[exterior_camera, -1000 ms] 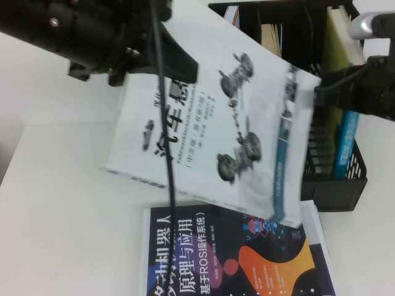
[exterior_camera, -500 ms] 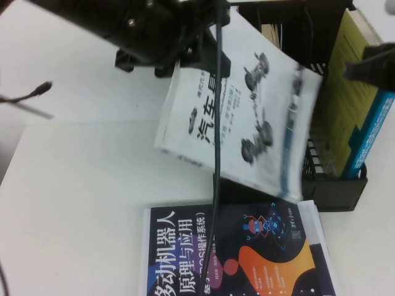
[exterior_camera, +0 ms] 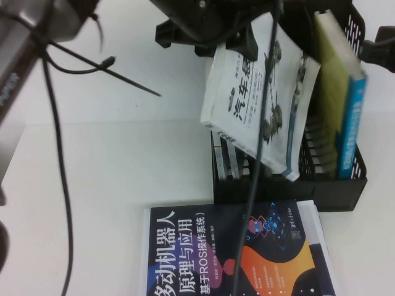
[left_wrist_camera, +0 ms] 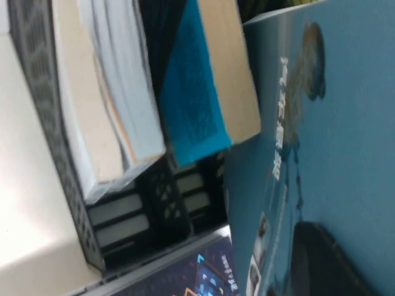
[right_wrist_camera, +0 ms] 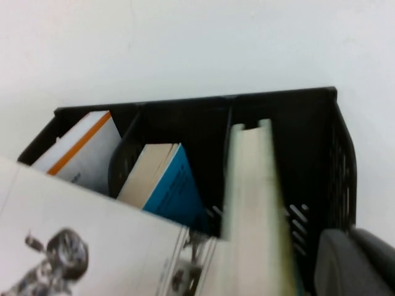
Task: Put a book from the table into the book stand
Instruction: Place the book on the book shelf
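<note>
The white book (exterior_camera: 259, 105) with grey car drawings hangs tilted, nearly upright. Its lower edge is over the middle of the black book stand (exterior_camera: 321, 191). My left gripper (exterior_camera: 244, 37) is shut on the book's upper edge; in the left wrist view one dark finger (left_wrist_camera: 327, 259) presses on the cover (left_wrist_camera: 333, 123). My right gripper (exterior_camera: 378, 49) is at the stand's far right, beside the top of a leaning blue-spined book (exterior_camera: 345, 117). In the right wrist view a finger (right_wrist_camera: 352, 265) shows beside that book's cream page edge (right_wrist_camera: 253, 203).
A dark navy book with an orange graphic (exterior_camera: 234, 253) lies on the white table (exterior_camera: 111, 185) in front of the stand. More books stand in the compartments (right_wrist_camera: 173, 185). The left arm's cable (exterior_camera: 256, 160) hangs across the book and stand.
My left arm has carried the white book right and away from me, tipping it more upright over the stand. My right gripper has drawn back from the book's right edge towards the stand's right side.
</note>
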`<action>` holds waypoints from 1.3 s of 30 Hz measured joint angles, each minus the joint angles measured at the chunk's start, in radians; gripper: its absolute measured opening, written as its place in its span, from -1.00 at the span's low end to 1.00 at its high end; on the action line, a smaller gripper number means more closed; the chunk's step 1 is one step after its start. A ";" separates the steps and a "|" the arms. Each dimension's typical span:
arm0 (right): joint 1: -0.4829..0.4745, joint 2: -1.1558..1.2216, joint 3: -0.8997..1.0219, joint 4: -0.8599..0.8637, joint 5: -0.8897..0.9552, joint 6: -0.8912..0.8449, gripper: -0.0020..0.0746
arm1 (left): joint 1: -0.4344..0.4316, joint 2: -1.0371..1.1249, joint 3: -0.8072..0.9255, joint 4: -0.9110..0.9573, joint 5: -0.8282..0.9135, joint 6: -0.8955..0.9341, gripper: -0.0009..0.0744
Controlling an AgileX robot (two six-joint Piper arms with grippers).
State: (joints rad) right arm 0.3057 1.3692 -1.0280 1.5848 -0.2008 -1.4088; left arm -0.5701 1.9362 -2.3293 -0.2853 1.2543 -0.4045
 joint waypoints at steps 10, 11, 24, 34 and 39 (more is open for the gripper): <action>0.000 0.000 0.000 0.150 0.000 -0.196 -0.93 | -0.016 0.021 -0.086 0.124 0.013 -0.097 -0.67; 0.000 0.000 0.000 0.155 0.000 -0.209 -0.93 | -0.016 0.021 -0.094 0.134 0.013 -0.103 -0.67; 0.000 -0.049 0.000 0.161 0.004 -0.233 -0.93 | -0.024 0.030 -0.106 0.177 0.013 -0.143 -0.67; -0.001 -0.096 0.011 0.161 0.116 -0.233 -0.93 | -0.046 0.106 -0.115 0.195 0.013 -0.155 -0.67; -0.001 -0.095 0.019 0.161 0.254 -0.189 -0.93 | -0.046 0.110 -0.115 0.218 0.013 -0.160 -0.67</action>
State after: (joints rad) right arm 0.3052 1.2740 -1.0089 1.7462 0.0536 -1.5981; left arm -0.6159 2.0460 -2.4441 -0.0671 1.2676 -0.5650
